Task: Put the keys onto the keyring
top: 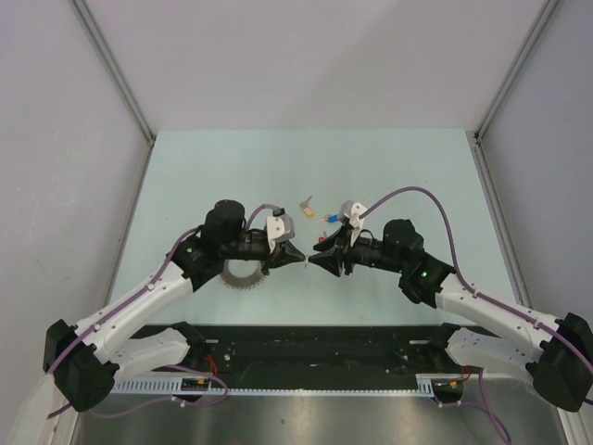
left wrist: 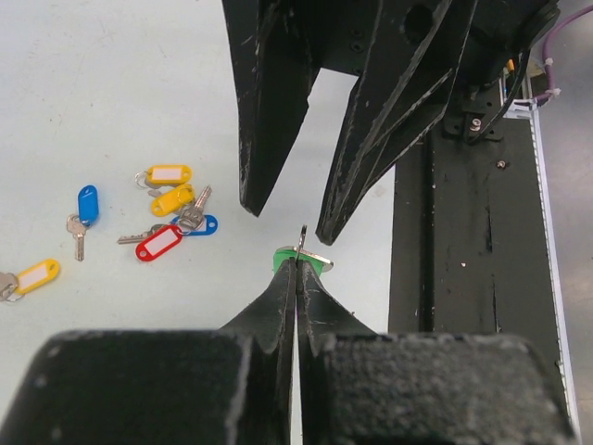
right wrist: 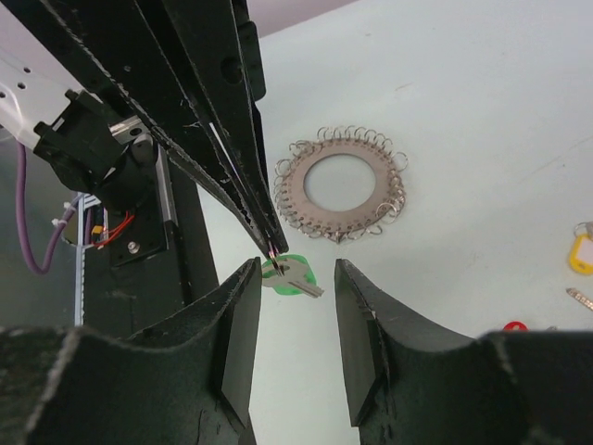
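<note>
The two arms meet tip to tip over the pale desk point(top: 389, 167), near its front edge. The right claw point(right wrist: 296, 267) is partly open with nothing in it, facing the tip of the left claw point(left wrist: 297, 264), which is pinched tight on a green-tagged key point(right wrist: 289, 278). The keyring point(right wrist: 295, 193) lies flat on the desk, apart from both claws. The other keys point(left wrist: 159, 243), tagged red, blue and yellow, lie scattered loose.
</note>
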{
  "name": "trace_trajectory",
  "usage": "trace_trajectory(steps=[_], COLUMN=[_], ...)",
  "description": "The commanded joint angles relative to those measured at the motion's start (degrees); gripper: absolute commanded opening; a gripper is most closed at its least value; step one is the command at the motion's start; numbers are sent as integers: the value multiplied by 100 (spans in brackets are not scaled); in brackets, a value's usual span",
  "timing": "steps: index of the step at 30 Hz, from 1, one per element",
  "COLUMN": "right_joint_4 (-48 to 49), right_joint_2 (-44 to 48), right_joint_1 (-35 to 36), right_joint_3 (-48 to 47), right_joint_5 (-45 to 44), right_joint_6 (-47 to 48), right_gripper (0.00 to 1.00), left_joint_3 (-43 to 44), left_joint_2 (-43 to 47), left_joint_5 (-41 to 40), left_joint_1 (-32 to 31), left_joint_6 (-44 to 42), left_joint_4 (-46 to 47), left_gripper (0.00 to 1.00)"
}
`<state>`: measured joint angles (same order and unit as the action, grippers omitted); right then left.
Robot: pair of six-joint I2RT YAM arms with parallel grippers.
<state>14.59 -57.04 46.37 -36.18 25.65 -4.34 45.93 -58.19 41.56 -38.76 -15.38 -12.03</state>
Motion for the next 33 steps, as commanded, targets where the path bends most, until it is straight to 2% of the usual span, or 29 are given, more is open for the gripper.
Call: trace_trajectory(steps=[1,4,12,15,18,19,20,22,23,25,28,33], right_joint_4=[-105,-140,-193,-211,-246,-316,-377,-596,-685,-1017,-1675,-2740], right_joint_2=[-132,-211,-352,-352,-352,-343,-335,-282,-247,-142,25,184], right_joint_1=[-14,-5,-5,-14,-14,-14,-14,-5,-14,-31,-32,-31], right_joint_3=[-328,-389,-425,-442,-468,-477,-503,-521,-530,-539,-539,-565], right_joint_5=[186,212,256,274,283,283,274,248,195,99,-77,-420], right_joint_6=[100,126,161,179,179,196,214,267,302,337,390,224], right_gripper=[42,41,29,22,8,1,0,0,0,0,0,0], left_joint_3=[285,302,337,337,337,337,337,329,329,294,241,48], left_joint_2=[-8,-43,-113,-122,-131,-131,-113,-70,-34,123,334,1028], left_joint_5=[-69,-87,-87,-87,-139,-174,-218,-481,-587,-876,-1280,-2010], left_joint_1=[-70,-87,-105,-105,-114,-105,-114,-105,-105,-105,-105,-105], left_joint_6=[-220,-229,-255,-255,-273,-256,-255,-203,-168,-150,-45,105], left_joint_4=[-124,-124,-194,-203,-238,-247,-238,-256,-264,-291,-343,-484], left_gripper=[0,0,0,0,0,0,1,7,18,31,44,57])
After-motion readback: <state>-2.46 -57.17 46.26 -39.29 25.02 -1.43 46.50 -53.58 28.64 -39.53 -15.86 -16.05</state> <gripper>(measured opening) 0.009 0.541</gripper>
